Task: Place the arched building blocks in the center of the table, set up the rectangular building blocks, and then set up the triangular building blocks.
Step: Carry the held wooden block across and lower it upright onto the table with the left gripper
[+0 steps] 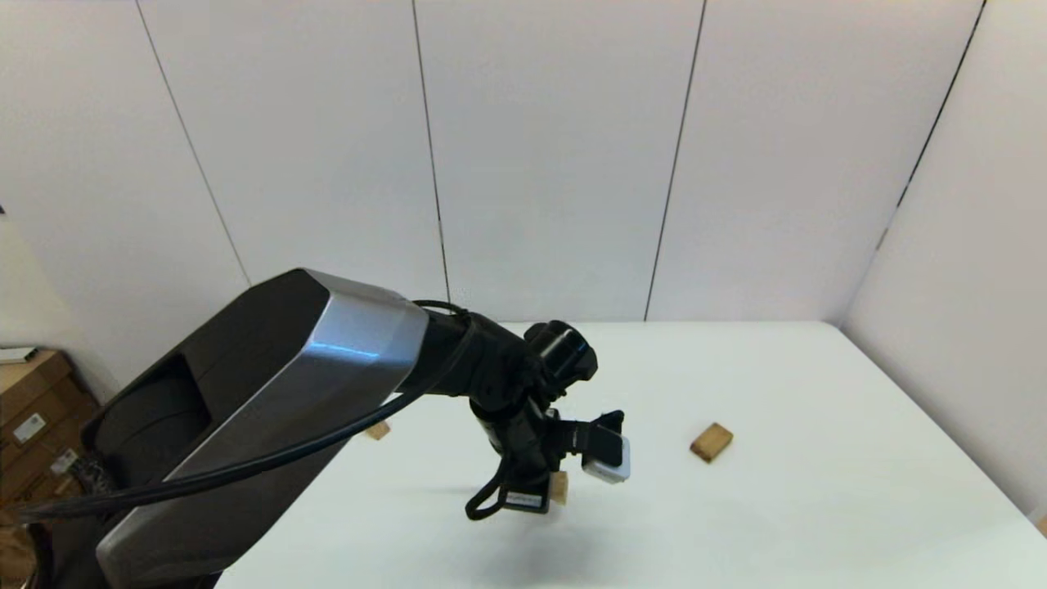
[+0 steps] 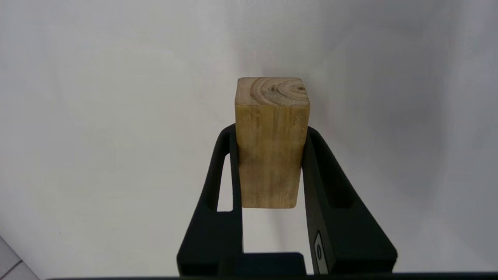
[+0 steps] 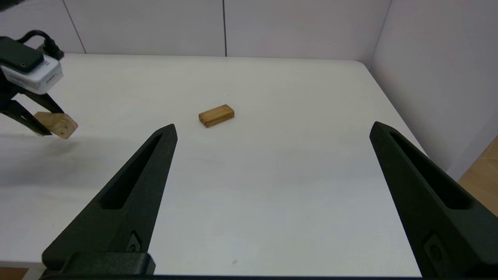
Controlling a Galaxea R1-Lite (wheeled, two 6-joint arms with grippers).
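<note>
My left gripper [image 2: 272, 155] is clamped on the arched building blocks [image 2: 271, 144], one chunky brown block, with a black finger [image 2: 330, 186] pressed on each side. In the left wrist view I see its end with round grain rings sticking out past the fingertips. From the head view the left arm reaches out over the middle of the table [image 1: 818, 507], and only a small bit of the block [image 1: 559, 487] peeks out under the gripper [image 1: 540, 491]. There is a soft shadow on the table under it, so I think the block is held a little above the white top, but I cannot be sure. My right gripper [image 3: 272, 128] is spread wide with nothing between its fingers, and it sits back at the near side of the table, looking across it. The rectangular building blocks [image 1: 711, 442], one flat slab, lie flat on the table, off to the right of the left gripper and well apart from it. A small brown piece [image 1: 377, 430] shows past the left arm; it may be the triangular building blocks.
</note>
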